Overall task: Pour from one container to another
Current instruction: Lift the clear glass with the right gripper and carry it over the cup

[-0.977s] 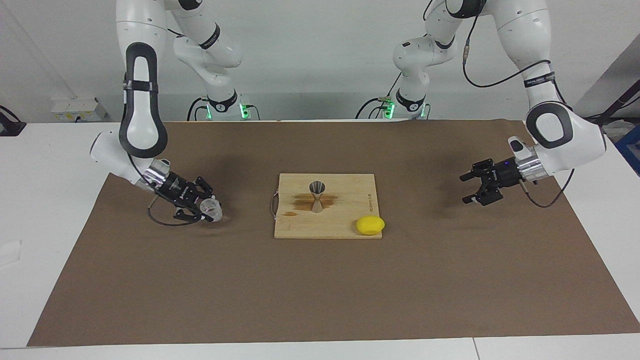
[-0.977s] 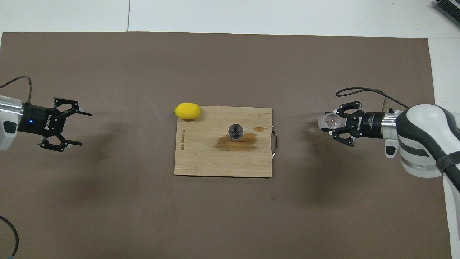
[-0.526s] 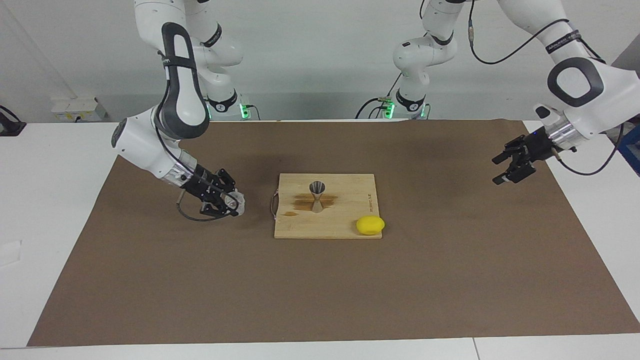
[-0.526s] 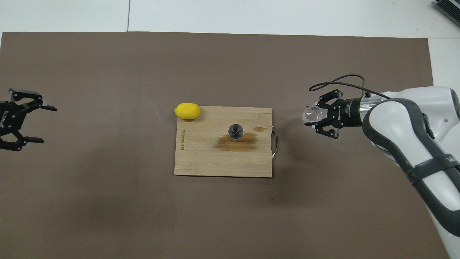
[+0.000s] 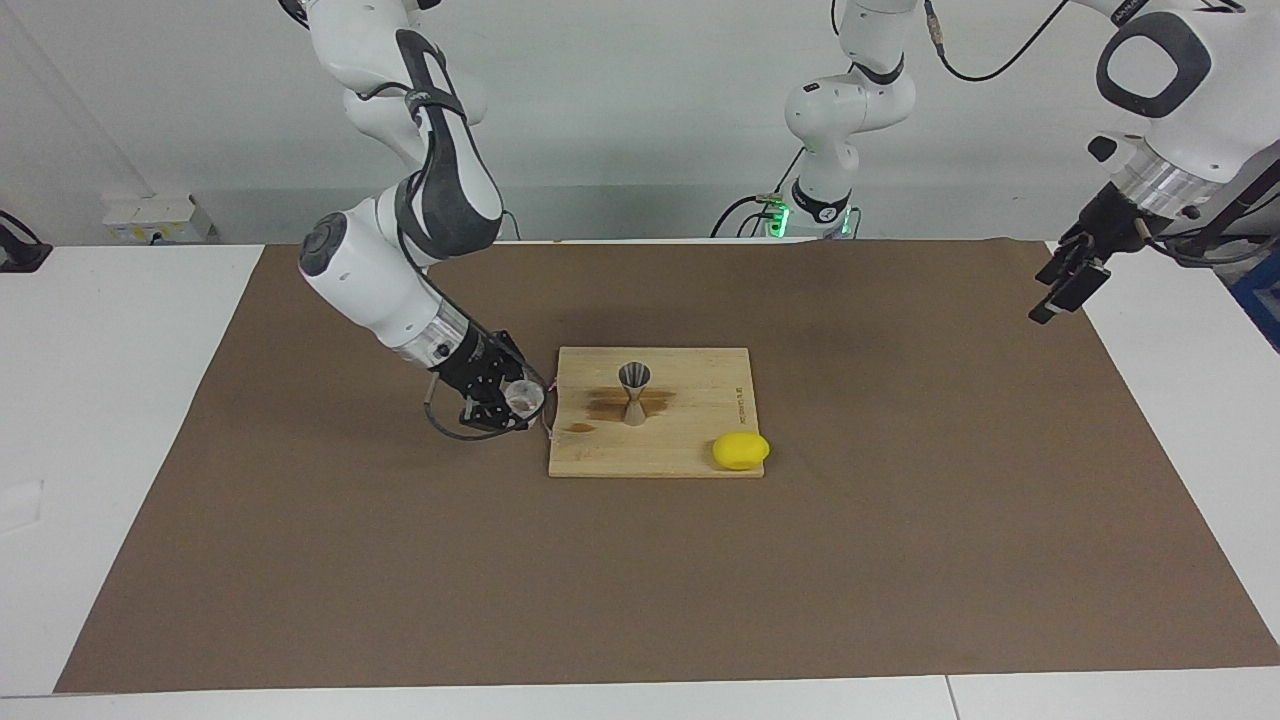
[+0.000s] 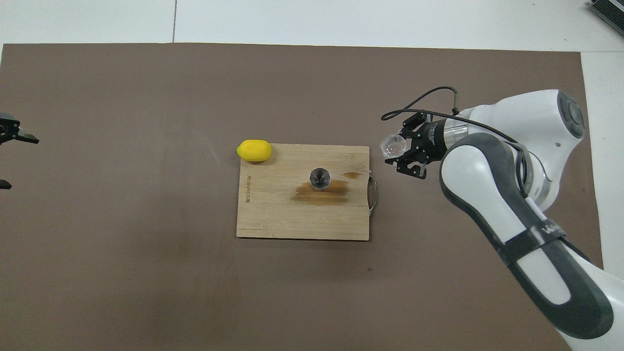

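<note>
In the facing view your right gripper [image 5: 508, 402] is clenched on the glass cup [image 5: 522, 398] beside the cutting board [image 5: 690, 455], where the jigger [image 5: 634, 392] stands upright, mouth up, presumably to receive the pour. The left gripper [image 5: 1063, 280] is moving, open and empty. From overhead, the cup [image 6: 393, 145] is tipped, mouth toward the board.

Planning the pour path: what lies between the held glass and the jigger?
Only a strip of table and part of the cutting board separate glass cup from jigger, clearest in the overhead view.
</note>
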`<state>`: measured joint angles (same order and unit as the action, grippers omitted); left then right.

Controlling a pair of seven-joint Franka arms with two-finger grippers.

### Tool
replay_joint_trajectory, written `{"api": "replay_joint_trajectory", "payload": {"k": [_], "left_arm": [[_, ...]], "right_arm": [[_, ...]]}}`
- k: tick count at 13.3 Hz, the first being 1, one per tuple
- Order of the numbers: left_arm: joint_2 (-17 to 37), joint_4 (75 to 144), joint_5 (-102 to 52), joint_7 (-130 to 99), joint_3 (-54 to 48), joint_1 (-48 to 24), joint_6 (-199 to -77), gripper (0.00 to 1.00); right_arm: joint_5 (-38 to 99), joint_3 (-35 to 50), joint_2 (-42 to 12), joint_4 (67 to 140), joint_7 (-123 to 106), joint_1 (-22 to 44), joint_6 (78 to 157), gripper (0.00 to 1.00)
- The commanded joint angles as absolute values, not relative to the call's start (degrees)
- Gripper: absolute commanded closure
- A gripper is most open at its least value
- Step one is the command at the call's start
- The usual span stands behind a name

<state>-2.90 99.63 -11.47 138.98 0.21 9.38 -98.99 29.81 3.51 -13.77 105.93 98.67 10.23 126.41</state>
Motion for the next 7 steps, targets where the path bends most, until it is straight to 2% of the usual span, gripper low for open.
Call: {"api": "replay_joint_trajectory", "payload": {"k": [1,4,7], "left_arm": [[-5.01,100.98,-9.76,135.63,0.62,7.47,-99.58,0.0],[-5.01,100.99,-9.49,122.64,0.53,5.63,-99.49,0.0],[-5.01,101.16,-9.41,112.89,0.53,4.14,-100.37,0.0]], "right_arm": [[23.32,3.51,-17.13,98.9,108.41,14.13,125.95,0.95],[17.15,3.6,-19.07,93.44,116.09,17.48,123.76,0.95],[12.15,3.69,-18.99,93.34,116.28,19.94,122.53,0.95]]}}
